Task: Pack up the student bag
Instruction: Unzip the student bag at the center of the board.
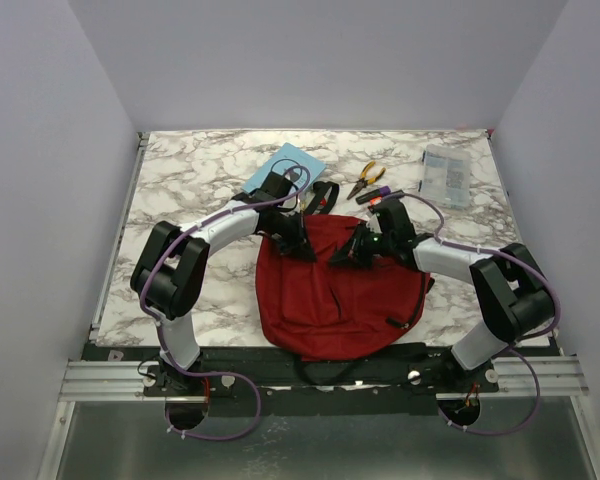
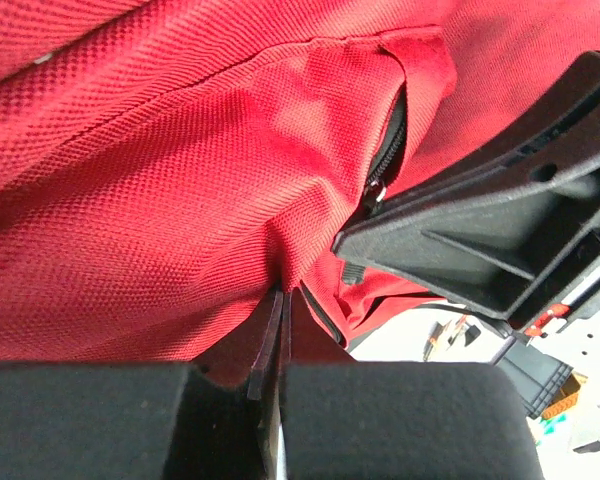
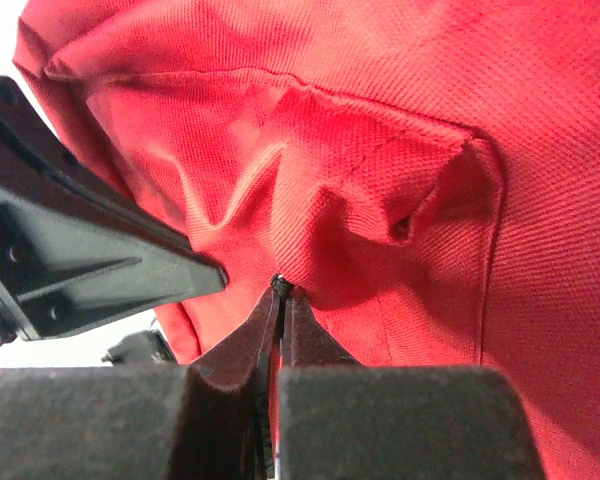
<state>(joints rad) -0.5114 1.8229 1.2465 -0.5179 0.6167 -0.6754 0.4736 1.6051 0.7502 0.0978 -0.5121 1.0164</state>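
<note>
Left tool [image 2: 283, 297]: closed tight, thin fold of red fabric pinched at tips, just beside zipper [image 2: 388, 150].
Bag [image 1: 335, 295]: lies mid-table [image 1: 180, 180], near arm bases. Blue book [image 1: 285, 165], pliers [image 1: 366, 180] and clear box [image 1: 446, 175] sit behind it.
Right tool [image 3: 280, 285]: closed on fabric pinch at pocket seam. Dark speck at tips, maybe zipper pull, cannot tell.
Step, likely: spreading bag mouth.
Do well: draw tools apart evenly, lift slightly. Thin pinches may slip. Tools close together, so mind collision.

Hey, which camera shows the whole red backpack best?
The top external view: nearly the whole backpack shows there, edge to edge. The left wrist view shows only close red fabric and a zipper; the right wrist view shows only puckered fabric.
</note>
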